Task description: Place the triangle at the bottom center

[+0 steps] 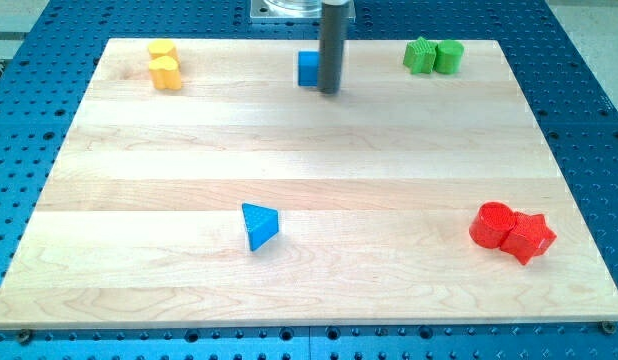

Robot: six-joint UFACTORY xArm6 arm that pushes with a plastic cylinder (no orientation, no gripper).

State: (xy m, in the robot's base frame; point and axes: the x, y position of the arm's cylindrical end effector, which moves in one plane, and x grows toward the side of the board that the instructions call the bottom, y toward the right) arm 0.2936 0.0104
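A blue triangle block [259,225] lies on the wooden board [309,180], left of centre in the lower half. My rod comes down from the view's top centre and my tip [330,90] rests near the board's top edge, far above the triangle. A blue cube [308,68] stands just left of the tip, partly hidden by the rod.
Two yellow blocks [164,64] sit at the top left. Two green blocks [433,56] sit at the top right. A red round block [492,224] and a red star-shaped block [529,237] touch at the lower right. A blue perforated table surrounds the board.
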